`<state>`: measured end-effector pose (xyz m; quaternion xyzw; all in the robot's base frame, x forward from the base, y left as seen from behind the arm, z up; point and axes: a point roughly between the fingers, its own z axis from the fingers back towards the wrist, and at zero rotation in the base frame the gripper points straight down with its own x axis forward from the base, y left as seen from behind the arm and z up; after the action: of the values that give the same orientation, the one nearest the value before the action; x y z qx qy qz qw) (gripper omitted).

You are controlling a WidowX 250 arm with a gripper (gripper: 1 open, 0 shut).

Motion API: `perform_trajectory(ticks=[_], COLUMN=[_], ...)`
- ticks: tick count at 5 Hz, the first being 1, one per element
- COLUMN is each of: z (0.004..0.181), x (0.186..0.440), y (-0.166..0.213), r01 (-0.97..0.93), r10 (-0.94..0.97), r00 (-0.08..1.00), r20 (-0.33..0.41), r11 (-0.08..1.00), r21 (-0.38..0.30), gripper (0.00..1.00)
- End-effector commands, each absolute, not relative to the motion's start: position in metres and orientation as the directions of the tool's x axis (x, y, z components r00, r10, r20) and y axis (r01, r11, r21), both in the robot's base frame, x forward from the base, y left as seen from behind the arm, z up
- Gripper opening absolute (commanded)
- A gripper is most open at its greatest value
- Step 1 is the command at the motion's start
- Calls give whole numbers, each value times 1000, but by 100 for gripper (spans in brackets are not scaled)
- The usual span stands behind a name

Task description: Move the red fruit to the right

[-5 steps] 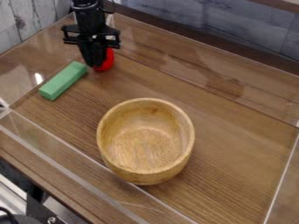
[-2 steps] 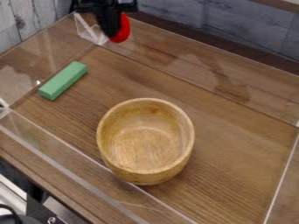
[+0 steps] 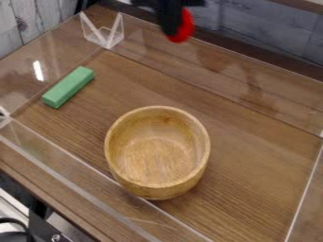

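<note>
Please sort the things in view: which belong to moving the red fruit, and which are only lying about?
For the job:
- red fruit, raised above the table
- end effector, blurred at the top edge

Only lying about:
- green block
- wooden bowl

The robot arm (image 3: 136, 14) is black, with a blurred dark outline; its finer details are too smeared to tell.

A brown wooden table (image 3: 252, 132) is seen — on it, a round wooden bowl (image 3: 157, 153) is placed, with a green rectangular block (image 3: 68, 87) laid well apart from it.
</note>
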<state>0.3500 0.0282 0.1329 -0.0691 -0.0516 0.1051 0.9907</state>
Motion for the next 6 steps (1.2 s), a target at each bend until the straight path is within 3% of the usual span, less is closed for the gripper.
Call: perform_trajectory(ticks=[1, 3, 6], z=[146, 114, 70], x=[356, 355, 353], y=[-10, -88, -123], r01=[-130, -57, -108], r10=[151, 74, 126], r00=[977, 989, 983], r20=[152, 125, 134], r11=[982, 990, 985], r21=[-140, -132, -133], gripper=[0, 0, 0])
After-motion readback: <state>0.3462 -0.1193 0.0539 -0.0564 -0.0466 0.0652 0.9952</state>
